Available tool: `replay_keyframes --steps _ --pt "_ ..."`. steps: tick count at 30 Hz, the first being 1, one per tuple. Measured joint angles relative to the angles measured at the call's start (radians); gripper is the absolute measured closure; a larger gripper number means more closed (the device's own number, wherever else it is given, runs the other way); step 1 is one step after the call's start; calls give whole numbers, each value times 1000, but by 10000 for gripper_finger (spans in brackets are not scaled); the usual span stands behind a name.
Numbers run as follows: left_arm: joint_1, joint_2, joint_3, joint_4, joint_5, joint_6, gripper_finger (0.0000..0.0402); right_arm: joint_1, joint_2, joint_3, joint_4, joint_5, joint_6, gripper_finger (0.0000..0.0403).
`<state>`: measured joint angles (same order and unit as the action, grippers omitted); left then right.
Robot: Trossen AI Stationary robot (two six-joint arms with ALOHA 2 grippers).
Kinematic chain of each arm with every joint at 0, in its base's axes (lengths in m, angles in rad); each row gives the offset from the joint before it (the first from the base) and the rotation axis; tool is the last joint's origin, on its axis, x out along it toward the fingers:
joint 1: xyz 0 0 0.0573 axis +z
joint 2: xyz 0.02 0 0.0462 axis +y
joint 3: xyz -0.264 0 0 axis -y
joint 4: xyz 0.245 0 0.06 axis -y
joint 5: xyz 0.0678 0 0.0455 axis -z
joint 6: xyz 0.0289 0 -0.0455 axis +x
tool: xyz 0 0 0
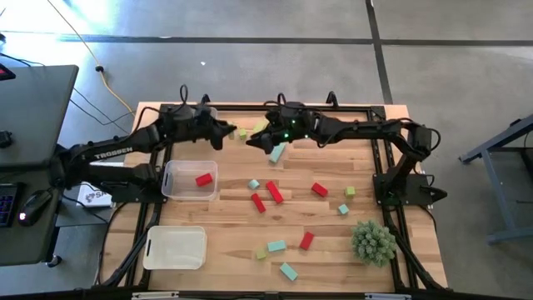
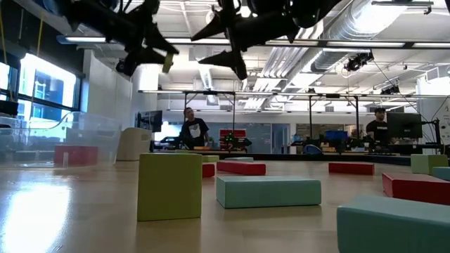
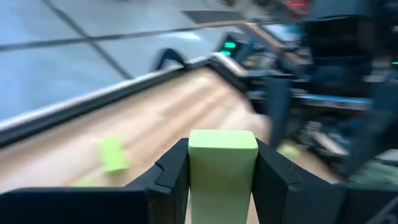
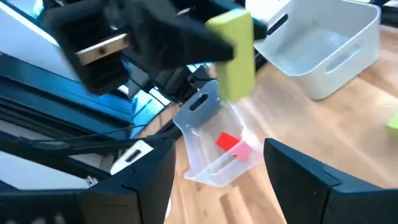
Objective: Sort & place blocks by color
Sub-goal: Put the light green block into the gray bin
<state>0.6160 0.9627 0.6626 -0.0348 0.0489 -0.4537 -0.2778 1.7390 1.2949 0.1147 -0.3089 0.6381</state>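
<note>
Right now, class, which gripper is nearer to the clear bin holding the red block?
Left. The left gripper, gripping a yellow-green block, hovers just beyond the clear bin. The right gripper, fingers open, is farther off toward the table's middle.

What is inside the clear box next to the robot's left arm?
One red block lies inside the clear box, toward its far side. The rest of its floor looks bare. The box's walls are see-through, so nothing in it seems hidden.
</note>
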Motion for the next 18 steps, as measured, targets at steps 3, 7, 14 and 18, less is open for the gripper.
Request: replay_keyframes --steps 3,7,14,18 --pt "60 0 0 -51 -56 44 298 -24 0 0 -12 -2 -19 171" --pt "142 0 0 -129 -98 87 298 -52 0 0 -33 -10 -32 171" --pt "274 0 0 -250 -146 109 298 -85 -1 0 -81 -53 -56 171" --pt "335 0 0 -284 -152 110 298 -89 -1 0 -120 -55 -89 171"
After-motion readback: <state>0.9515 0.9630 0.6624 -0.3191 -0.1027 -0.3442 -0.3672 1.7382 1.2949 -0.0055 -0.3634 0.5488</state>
